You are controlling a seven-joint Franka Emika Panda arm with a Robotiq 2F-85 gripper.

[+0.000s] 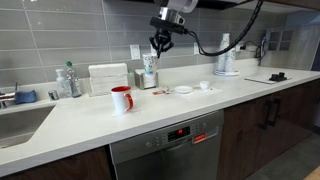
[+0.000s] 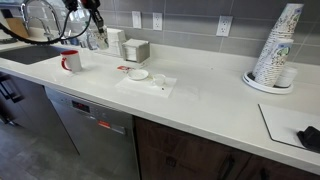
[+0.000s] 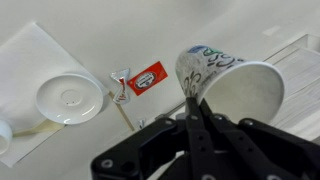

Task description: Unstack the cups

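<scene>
gripper (image 3: 196, 103) clamped on the rim of a patterned paper cup (image 3: 228, 82), which hangs tilted just beyond the fingertips, above the counter (image 1: 185, 110). beneath the gripper, off to one side: white saucer (image 3: 68, 97), red packet (image 3: 147, 77).

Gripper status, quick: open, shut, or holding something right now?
Gripper: closed, pinching the rim of a white patterned paper cup.

The arm (image 1: 176, 8) is pale grey, its gripper (image 3: 196, 104) matte black with angular fingers, and a thin black cable (image 1: 203, 51) trails from it.
</scene>
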